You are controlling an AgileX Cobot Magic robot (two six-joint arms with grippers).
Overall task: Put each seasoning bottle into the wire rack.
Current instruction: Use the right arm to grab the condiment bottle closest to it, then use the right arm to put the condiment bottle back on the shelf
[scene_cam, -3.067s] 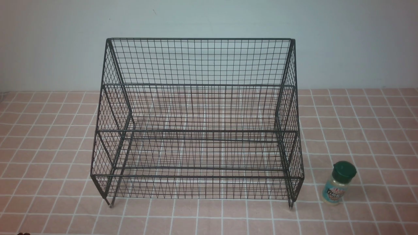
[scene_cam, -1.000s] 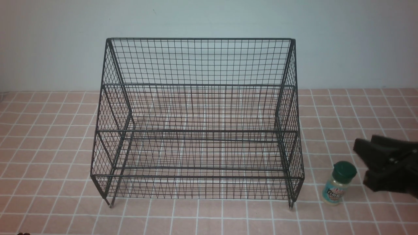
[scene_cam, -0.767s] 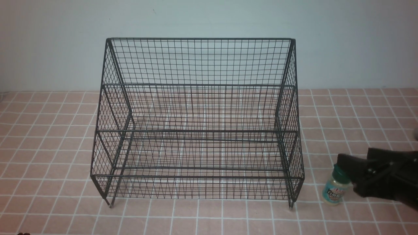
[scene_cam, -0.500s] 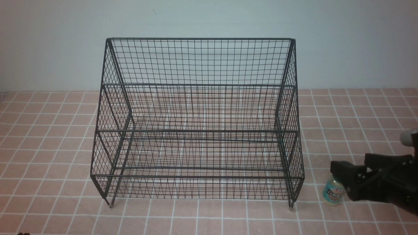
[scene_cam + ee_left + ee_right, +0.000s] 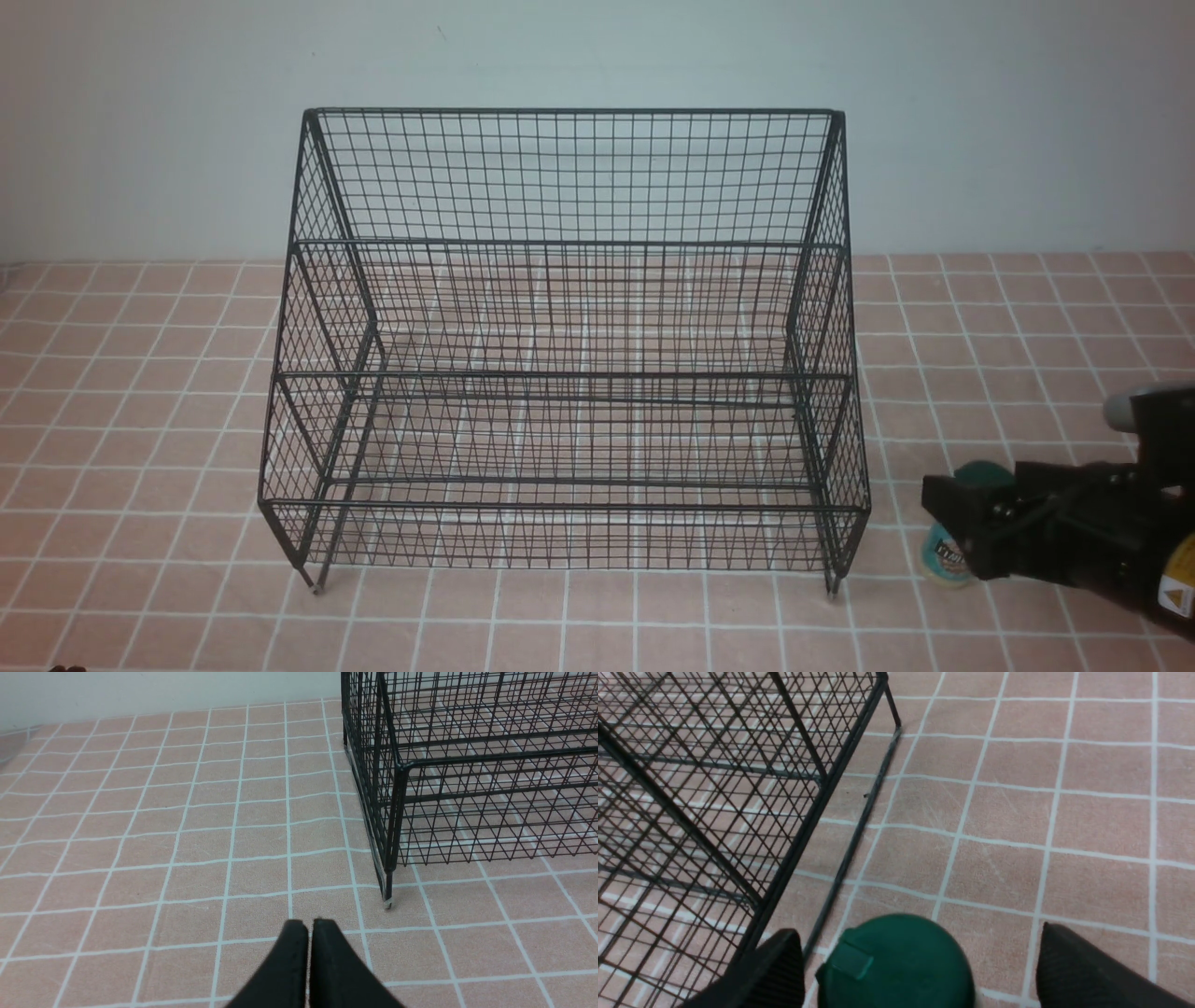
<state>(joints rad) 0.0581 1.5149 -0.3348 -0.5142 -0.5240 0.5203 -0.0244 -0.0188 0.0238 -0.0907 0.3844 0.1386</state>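
Observation:
The seasoning bottle [image 5: 945, 558] stands upright on the tiled table, just right of the wire rack's front right foot. Only part of its green cap and teal label show past my right gripper [image 5: 962, 504]. In the right wrist view the dark green cap [image 5: 896, 963] sits between the two spread fingers [image 5: 777, 970], nearer one of them, with gaps on both sides. The right gripper is open. The black wire rack [image 5: 565, 373] stands mid-table with nothing in it. My left gripper [image 5: 308, 926] is shut and empty, low over the tiles near the rack's front left foot [image 5: 387, 900].
Pink tiled table top [image 5: 140, 448] with white grout runs all round the rack. A pale wall [image 5: 140, 121] stands behind it. The rack's right side mesh [image 5: 714, 812] is close beside my right gripper.
My right arm came in from the right edge, moved left and down, and its open fingers now straddle the bottle's cap. The bottle, the rack and the left gripper have not moved.

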